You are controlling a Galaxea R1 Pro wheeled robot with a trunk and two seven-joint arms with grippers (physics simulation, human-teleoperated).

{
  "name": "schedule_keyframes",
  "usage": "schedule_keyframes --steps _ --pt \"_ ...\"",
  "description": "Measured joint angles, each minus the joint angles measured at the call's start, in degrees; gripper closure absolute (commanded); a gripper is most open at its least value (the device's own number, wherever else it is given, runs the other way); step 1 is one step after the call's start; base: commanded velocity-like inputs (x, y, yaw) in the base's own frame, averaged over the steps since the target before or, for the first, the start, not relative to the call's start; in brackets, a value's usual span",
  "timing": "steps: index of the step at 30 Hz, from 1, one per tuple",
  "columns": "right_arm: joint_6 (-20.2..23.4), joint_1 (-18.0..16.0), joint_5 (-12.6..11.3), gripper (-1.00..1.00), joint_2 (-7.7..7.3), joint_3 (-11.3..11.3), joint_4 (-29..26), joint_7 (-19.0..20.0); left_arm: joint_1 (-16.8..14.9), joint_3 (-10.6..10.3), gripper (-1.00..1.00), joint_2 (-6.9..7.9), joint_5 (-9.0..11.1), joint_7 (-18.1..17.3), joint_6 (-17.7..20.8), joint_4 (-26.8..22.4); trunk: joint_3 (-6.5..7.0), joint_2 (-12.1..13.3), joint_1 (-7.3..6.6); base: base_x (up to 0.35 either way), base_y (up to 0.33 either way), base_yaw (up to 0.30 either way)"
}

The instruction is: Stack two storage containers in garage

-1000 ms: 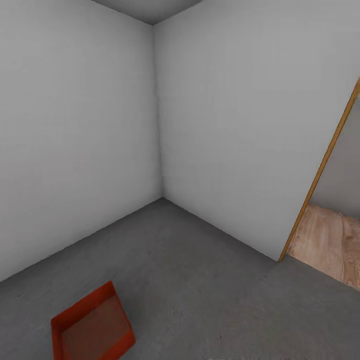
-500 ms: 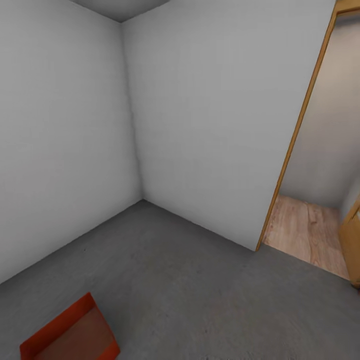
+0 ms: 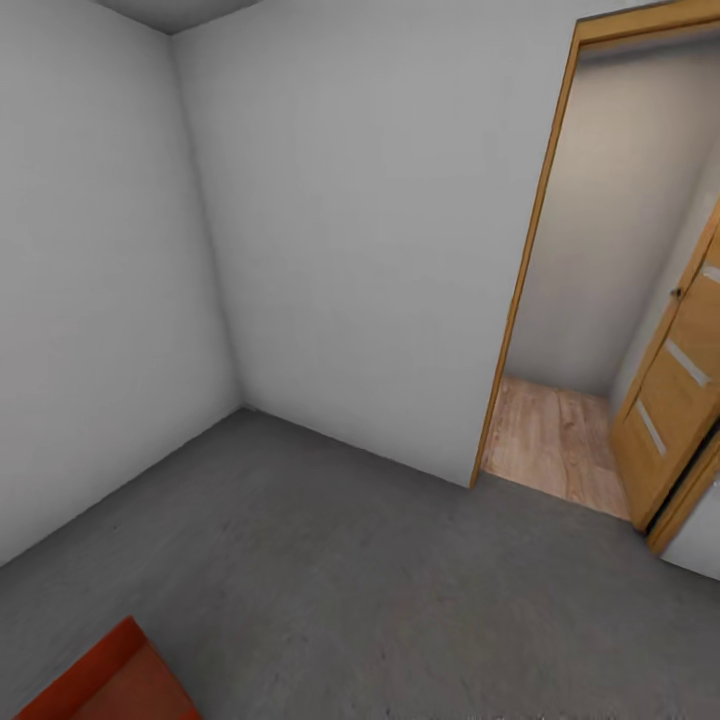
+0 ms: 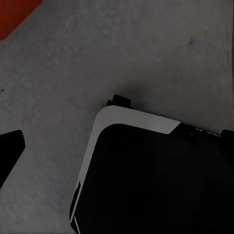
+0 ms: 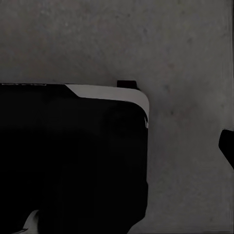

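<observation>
L wrist view: one dark fingertip (image 4: 10, 148) of the left gripper pokes in at the frame edge; the other finger shows at the opposite edge, so the jaws are spread wide open. Nothing is seen between them. Below the cam sits the robot base (image 4: 151, 180), black w/ a white rounded corner, on the floor (image 4: 161, 53), dark grey mottled concrete. A red-orange patch at the frame corner is a storage container (image 4: 14, 14), apart from the base w/ bare concrete between.

R wrist view: similar. A dark fingertip (image 5: 228, 146) of the right gripper shows at the frame edge; its partner isn't seen, so spread or closed can't be told. Same black base w/ white trim fills part of the frame, concrete all round it.

Head view: the container (image 3: 105, 685) sits on the concrete at the lower L corner of the frame, cut off by the edge, so only one corner and part of its inside show. It's near the L white wall (image 3: 90, 280) but not touching. Second white wall (image 3: 370, 220) meets it at a room corner further off. To the R, a doorway w/ a light wood frame (image 3: 525, 270); the wooden door (image 3: 675, 390) stands swung open beside it. Past the sill, light wood-plank flooring (image 3: 555, 440) and a beige wall (image 3: 620, 200). A sliver of grey ceiling (image 3: 175, 10) up top.
</observation>
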Motion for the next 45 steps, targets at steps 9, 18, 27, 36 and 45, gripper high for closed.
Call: schedule_keyframes --steps 9,18,27,36,45 --pt "0.0 0.0 -0.1 -1.00 0.00 0.0 0.1 0.0 0.0 0.0 -1.00 -0.01 0.0 0.0 0.0 0.0 0.00 0.0 0.00 0.000 0.000 -0.297" --pt "0.3 0.0 -0.1 -1.00 -0.01 0.0 0.1 0.0 0.0 0.0 -1.00 -0.02 0.0 0.0 0.0 0.0 0.00 0.0 0.00 0.000 0.000 -0.297" --pt "0.3 0.0 -0.1 -1.00 0.00 0.0 0.1 0.1 0.0 0.0 -1.00 0.01 0.0 0.0 0.0 0.0 0.00 0.0 0.00 0.000 0.000 -0.297" --pt "0.4 0.0 -0.1 -1.00 0.00 0.1 0.1 0.1 0.0 0.0 -1.00 0.00 0.0 0.0 0.0 0.0 0.00 0.0 0.00 0.000 0.000 -0.297" --pt "0.4 0.0 -0.1 -1.00 -0.08 0.0 0.0 0.0 0.0 0.0 -1.00 0.01 0.0 0.0 0.0 0.0 0.00 0.0 0.00 0.000 0.000 -0.297"
